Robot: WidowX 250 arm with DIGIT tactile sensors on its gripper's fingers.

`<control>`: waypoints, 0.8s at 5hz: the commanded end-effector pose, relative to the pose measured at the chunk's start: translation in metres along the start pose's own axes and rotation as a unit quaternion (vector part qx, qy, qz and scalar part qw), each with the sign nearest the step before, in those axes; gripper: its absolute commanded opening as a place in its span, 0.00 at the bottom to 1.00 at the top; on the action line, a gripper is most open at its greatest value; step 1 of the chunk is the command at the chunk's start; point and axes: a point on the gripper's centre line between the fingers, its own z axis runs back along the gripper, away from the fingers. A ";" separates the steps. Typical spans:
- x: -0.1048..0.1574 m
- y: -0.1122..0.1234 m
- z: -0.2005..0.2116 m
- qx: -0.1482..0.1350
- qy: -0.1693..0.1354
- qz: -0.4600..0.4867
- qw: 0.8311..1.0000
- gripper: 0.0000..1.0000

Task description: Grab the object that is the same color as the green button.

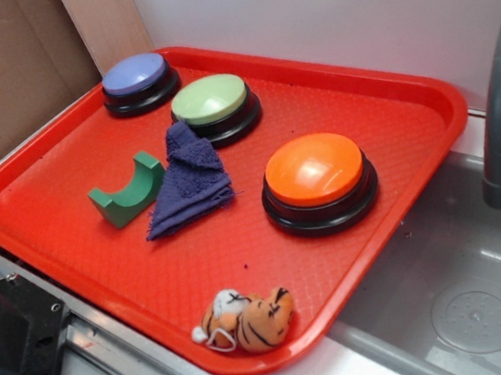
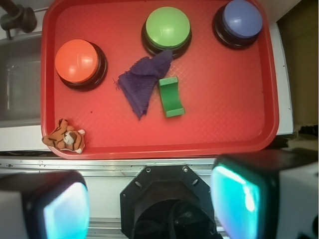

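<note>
My fingers (image 2: 149,199) hang spread at the frame's bottom, off the red tray (image 2: 229,124). The green block (image 2: 171,96) lies mid-frame beside the cloth (image 2: 142,82), notch sideways, below the green button (image 2: 168,27).

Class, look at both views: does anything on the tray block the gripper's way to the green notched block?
Nothing visible does. The gripper, open, sits off the tray's near edge. The green block lies exposed on the red tray; the purple cloth lies close alongside.
</note>
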 end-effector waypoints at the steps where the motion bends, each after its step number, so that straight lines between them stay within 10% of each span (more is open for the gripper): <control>1: 0.000 0.000 0.000 0.000 0.000 0.000 1.000 1.00; 4: 0.051 0.003 -0.144 0.004 -0.065 -0.018 0.998 1.00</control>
